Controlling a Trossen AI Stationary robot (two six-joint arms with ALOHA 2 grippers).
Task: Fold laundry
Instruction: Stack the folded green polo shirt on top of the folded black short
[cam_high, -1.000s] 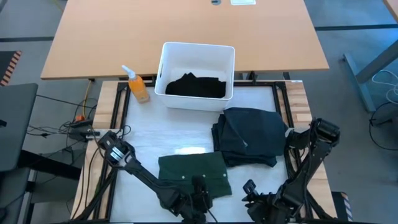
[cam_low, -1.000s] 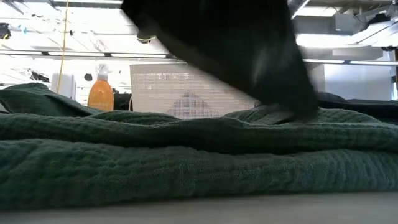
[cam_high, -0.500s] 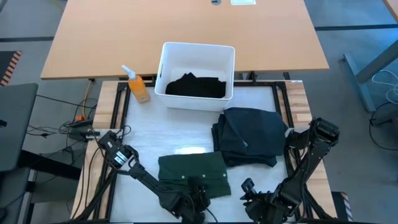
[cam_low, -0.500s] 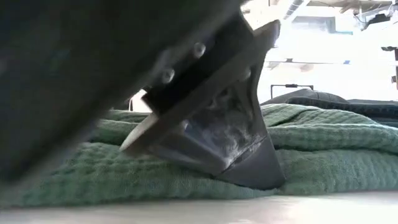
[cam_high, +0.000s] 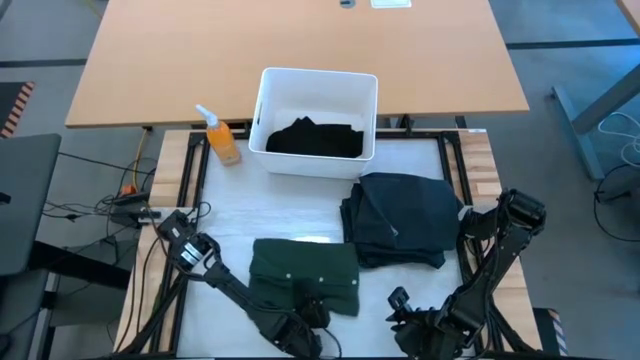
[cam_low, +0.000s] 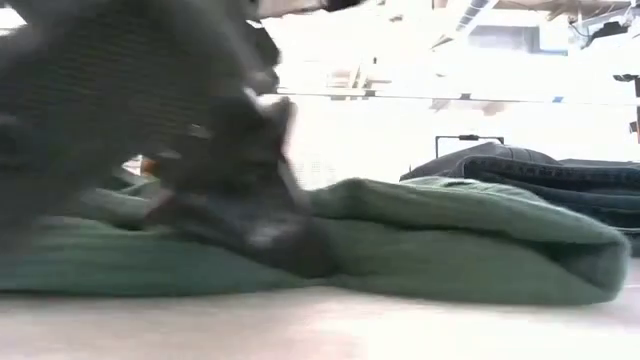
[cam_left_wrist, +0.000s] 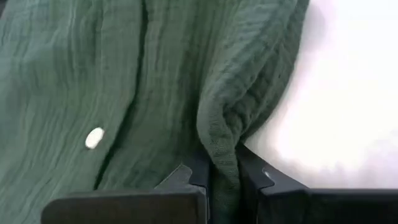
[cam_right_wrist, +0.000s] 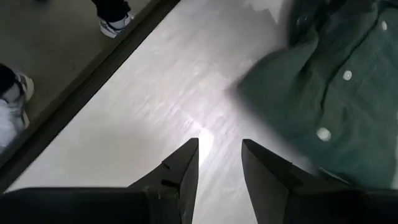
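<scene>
Overhead first: dark green button shirt (cam_high: 303, 277) folded into a squarish pad on the white worktop (cam_high: 240, 215), near edge, left of centre. Left gripper (cam_high: 308, 316) right at the pad's near hem, buried in cloth. Right gripper (cam_high: 408, 322) at the near edge too, off to the pad's right side, clear of it. Left arm plainly the nearer. Charcoal garment stack (cam_high: 400, 218) beyond and to the right; black garment (cam_high: 314, 137) lying inside the white bin (cam_high: 318, 82) at the far side; orange spray bottle (cam_high: 217, 135) beside the bin.

Low view: green pad stretched crosswise along the worktop, rounded fold at its right end, charcoal stack behind. Left gripper (cam_low: 250, 225) a dark blur pressed into the pad's front edge.

Left wrist view: fingers (cam_left_wrist: 194, 174) drawn nearly together, pinching a raised ridge of green waffle-weave hem; button placket running away from the gripper; bare worktop beside the fold. Judged: next fold hinges on lifting this near hem away toward the far edge.

Right wrist view: right gripper (cam_right_wrist: 219, 160) part open, holding nothing, hovering over bare worktop; green shirt just beside it, not touching.
</scene>
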